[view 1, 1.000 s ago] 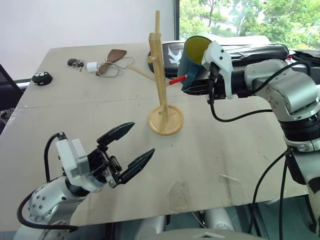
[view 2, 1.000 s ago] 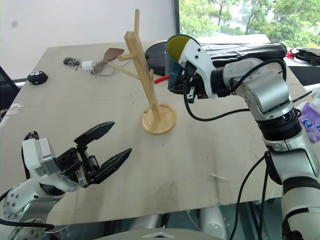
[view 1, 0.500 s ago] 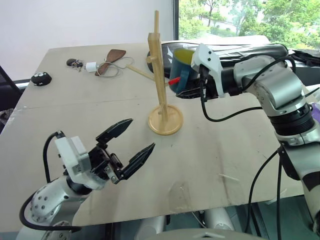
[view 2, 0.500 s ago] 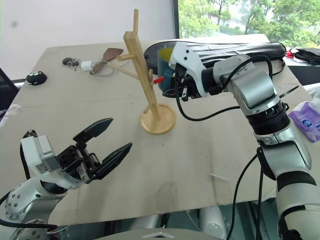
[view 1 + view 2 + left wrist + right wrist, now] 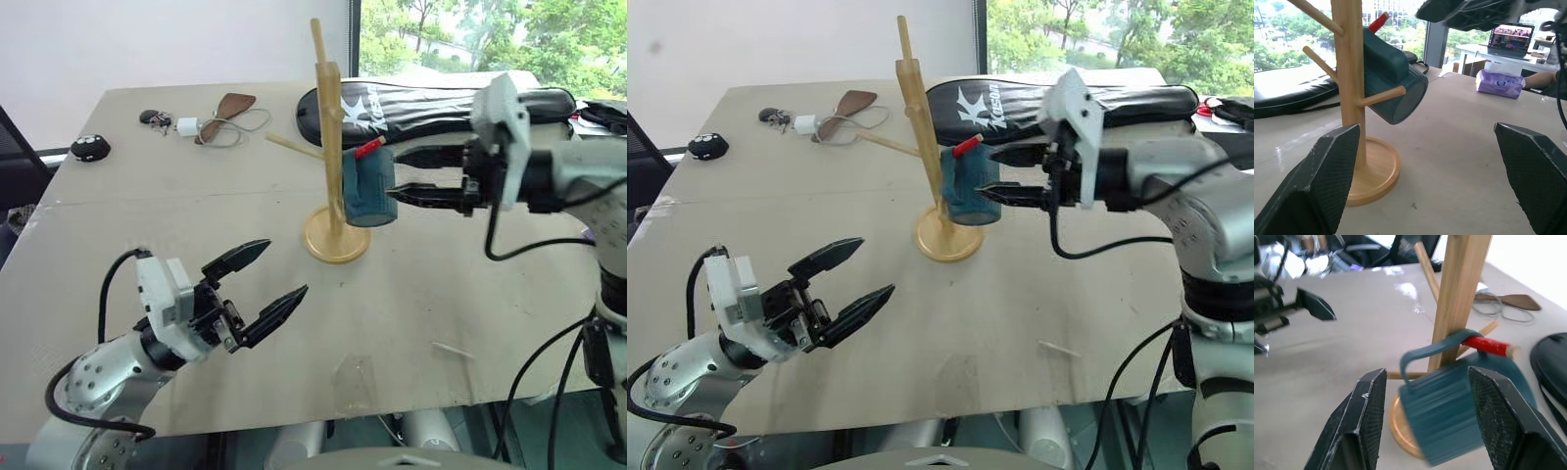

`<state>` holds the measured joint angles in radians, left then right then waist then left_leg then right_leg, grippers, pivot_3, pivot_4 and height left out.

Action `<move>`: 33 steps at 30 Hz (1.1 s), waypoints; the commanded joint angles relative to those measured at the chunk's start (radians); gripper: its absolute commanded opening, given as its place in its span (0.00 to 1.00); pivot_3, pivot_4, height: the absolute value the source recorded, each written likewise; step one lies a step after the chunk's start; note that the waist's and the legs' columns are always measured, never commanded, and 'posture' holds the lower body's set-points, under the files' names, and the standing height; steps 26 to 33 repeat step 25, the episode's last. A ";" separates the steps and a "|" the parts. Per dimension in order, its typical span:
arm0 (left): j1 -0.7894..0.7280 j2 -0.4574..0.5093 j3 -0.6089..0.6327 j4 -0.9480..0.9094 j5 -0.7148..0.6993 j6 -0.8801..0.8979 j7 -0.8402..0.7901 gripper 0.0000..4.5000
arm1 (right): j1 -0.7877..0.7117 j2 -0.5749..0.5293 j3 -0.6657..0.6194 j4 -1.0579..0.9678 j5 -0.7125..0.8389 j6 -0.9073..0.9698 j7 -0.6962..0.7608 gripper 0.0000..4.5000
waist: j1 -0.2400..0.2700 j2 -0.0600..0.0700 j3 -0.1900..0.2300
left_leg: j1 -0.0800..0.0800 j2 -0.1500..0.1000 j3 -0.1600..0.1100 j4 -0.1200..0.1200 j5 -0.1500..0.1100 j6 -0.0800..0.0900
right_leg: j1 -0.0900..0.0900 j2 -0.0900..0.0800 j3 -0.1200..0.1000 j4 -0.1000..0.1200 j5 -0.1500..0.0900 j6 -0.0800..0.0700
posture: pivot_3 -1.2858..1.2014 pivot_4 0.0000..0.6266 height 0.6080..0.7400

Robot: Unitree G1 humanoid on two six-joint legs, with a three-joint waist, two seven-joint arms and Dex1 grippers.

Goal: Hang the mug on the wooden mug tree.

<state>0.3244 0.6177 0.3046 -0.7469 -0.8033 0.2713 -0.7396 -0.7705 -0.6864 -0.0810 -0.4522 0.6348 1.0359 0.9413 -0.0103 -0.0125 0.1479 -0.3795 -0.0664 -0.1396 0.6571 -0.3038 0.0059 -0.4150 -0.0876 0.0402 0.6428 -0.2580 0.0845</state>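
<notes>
While hung by its handle on the red-tipped peg, mug [image 5: 369, 186] tilts, base facing away from wooden mug tree [image 5: 331, 147], mouth hidden, right gripper [image 5: 399, 174] fingers spread just beside it, left gripper [image 5: 277, 284] fingers spread over bench [image 5: 441, 294], mug blurred in right wrist view.

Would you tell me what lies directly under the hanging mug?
Under the mug, hung by its handle on the red-tipped peg, lies the wooden mug tree's round base; the inside of the mug is hidden.

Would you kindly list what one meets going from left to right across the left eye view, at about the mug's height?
Mug tree → mug, hanging by its handle on the red-tipped peg → right gripper, jaws open and clear of the mug.
</notes>
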 commanded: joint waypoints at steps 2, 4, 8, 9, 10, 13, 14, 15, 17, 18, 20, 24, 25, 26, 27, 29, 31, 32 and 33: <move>-0.009 0.020 0.036 -0.001 -0.057 0.017 -0.024 1.00 | 0.219 -0.070 -0.191 -0.153 0.050 0.010 -0.064 0.58 | 0.004 0.000 0.000 | 0.000 0.000 0.000 0.000 0.000 0.000 | 0.001 0.000 -0.001 0.000 0.000 0.000 | 0.52 0.24 1.00; 0.000 0.026 0.042 0.008 -0.072 0.025 -0.041 1.00 | 0.346 -0.085 -0.259 -0.182 0.058 -0.020 -0.066 0.58 | 0.006 0.000 0.000 | 0.000 0.000 0.000 0.001 0.000 0.000 | 0.001 0.000 -0.001 0.000 0.000 0.000 | 0.52 0.24 1.00; 0.029 0.034 0.057 0.029 -0.061 0.037 -0.054 1.00 | 0.607 -0.116 -0.350 -0.210 0.015 -0.145 -0.025 0.58 | 0.001 0.000 0.000 | 0.001 0.000 0.001 0.001 0.000 0.000 | 0.001 0.000 0.000 0.001 0.000 0.000 | 0.52 0.24 1.00; 0.048 0.038 0.069 0.030 -0.060 0.044 -0.056 1.00 | 0.687 -0.119 -0.381 -0.210 0.000 -0.180 -0.007 0.58 | 0.000 0.000 -0.001 | 0.002 0.000 0.002 0.001 0.000 0.000 | 0.001 0.001 0.001 0.002 0.000 0.000 | 0.52 0.24 1.00; 0.078 0.048 0.083 0.034 -0.039 0.052 -0.058 1.00 | 0.774 -0.114 -0.417 -0.203 -0.026 -0.223 0.008 0.58 | 0.003 -0.001 -0.001 | 0.002 0.000 0.002 0.001 0.000 0.000 | 0.001 0.001 0.001 0.002 0.000 0.000 | 0.52 0.24 1.00; 0.167 0.063 0.132 0.085 0.003 0.037 -0.115 1.00 | 0.993 -0.107 -0.491 -0.167 -0.090 -0.359 0.072 0.87 | 0.004 -0.001 -0.002 | 0.002 0.000 0.002 0.002 0.000 0.000 | 0.003 0.001 0.001 0.001 0.000 0.000 | 0.52 0.24 1.00; 0.183 0.065 0.143 0.100 0.011 0.028 -0.133 1.00 | 1.028 -0.106 -0.501 -0.163 -0.091 -0.385 0.084 0.93 | 0.004 -0.001 -0.001 | 0.003 0.000 0.002 0.002 0.000 0.000 | 0.004 0.001 0.001 0.001 0.000 0.000 | 0.52 0.24 1.00; 0.199 0.067 0.158 0.126 0.017 0.017 -0.157 1.00 | 1.064 -0.098 -0.515 -0.155 -0.093 -0.409 0.091 0.99 | 0.002 -0.001 -0.001 | 0.003 0.000 0.003 0.002 0.000 0.000 | 0.004 0.001 0.002 0.001 0.000 0.001 | 0.52 0.24 1.00; 0.218 0.069 0.183 0.169 0.029 0.000 -0.199 1.00 | 1.122 -0.091 -0.533 -0.142 -0.097 -0.460 0.110 0.99 | 0.000 -0.001 -0.001 | 0.009 0.001 0.004 0.002 0.000 0.001 | 0.009 0.002 0.002 0.001 0.001 0.001 | 0.52 0.24 1.00; 0.223 0.069 0.191 0.185 0.035 -0.006 -0.215 1.00 | 1.138 -0.088 -0.537 -0.139 -0.097 -0.478 0.113 0.99 | 0.000 0.000 0.000 | 0.013 0.001 0.004 0.002 0.000 0.001 | 0.012 0.002 0.003 0.001 0.000 0.001 | 0.52 0.24 1.00; 0.237 0.065 0.205 0.219 0.050 -0.022 -0.247 1.00 | 1.151 -0.077 -0.543 -0.126 -0.089 -0.492 0.098 0.99 | 0.000 -0.001 0.000 | 0.022 0.002 0.004 0.001 -0.004 0.007 | 0.022 0.002 0.002 -0.001 0.000 0.001 | 0.52 0.24 1.00; 0.246 0.060 0.208 0.270 0.079 -0.051 -0.295 1.00 | 1.172 -0.057 -0.521 -0.121 -0.117 -0.548 0.073 0.99 | 0.001 -0.002 0.000 | 0.023 0.001 0.004 0.001 -0.004 0.007 | 0.024 0.001 0.002 -0.001 0.000 0.001 | 0.52 0.24 1.00; 0.249 0.063 0.205 0.282 0.084 -0.054 -0.312 1.00 | 1.175 -0.054 -0.516 -0.123 -0.114 -0.548 0.069 0.99 | 0.001 -0.002 0.000 | 0.023 0.001 0.004 0.001 -0.004 0.007 | 0.024 0.001 0.002 -0.001 0.000 0.001 | 0.52 0.24 1.00; 0.249 0.063 0.205 0.282 0.084 -0.054 -0.312 1.00 | 1.175 -0.054 -0.516 -0.123 -0.114 -0.548 0.069 0.99 | 0.001 -0.002 0.000 | 0.023 0.001 0.004 0.001 -0.004 0.007 | 0.024 0.001 0.002 -0.001 0.000 0.001 | 0.52 0.24 1.00; 0.249 0.063 0.205 0.282 0.084 -0.054 -0.312 1.00 | 1.175 -0.054 -0.516 -0.123 -0.114 -0.548 0.069 0.99 | 0.001 -0.002 0.000 | 0.023 0.001 0.004 0.001 -0.004 0.007 | 0.024 0.001 0.002 -0.001 0.000 0.001 | 0.52 0.24 1.00; 0.249 0.063 0.205 0.282 0.084 -0.054 -0.312 1.00 | 1.175 -0.054 -0.516 -0.123 -0.114 -0.548 0.069 0.99 | 0.001 -0.002 0.000 | 0.023 0.001 0.004 0.001 -0.004 0.007 | 0.024 0.001 0.002 -0.001 0.000 0.001 | 0.52 0.24 1.00; 0.249 0.063 0.205 0.282 0.084 -0.054 -0.312 1.00 | 1.175 -0.054 -0.516 -0.123 -0.114 -0.548 0.069 0.99 | 0.001 -0.002 0.000 | 0.023 0.001 0.004 0.001 -0.004 0.007 | 0.024 0.001 0.002 -0.001 0.000 0.001 | 0.52 0.24 1.00; 0.249 0.063 0.205 0.282 0.084 -0.054 -0.312 1.00 | 1.175 -0.054 -0.516 -0.123 -0.114 -0.548 0.069 0.99 | 0.001 -0.002 0.000 | 0.023 0.001 0.004 0.001 -0.004 0.007 | 0.024 0.001 0.002 -0.001 0.000 0.001 | 0.52 0.24 1.00; 0.249 0.063 0.205 0.282 0.084 -0.054 -0.312 1.00 | 1.175 -0.054 -0.516 -0.123 -0.114 -0.548 0.069 0.99 | 0.001 -0.002 0.000 | 0.023 0.001 0.004 0.001 -0.004 0.007 | 0.024 0.001 0.002 -0.001 0.000 0.001 | 0.52 0.24 1.00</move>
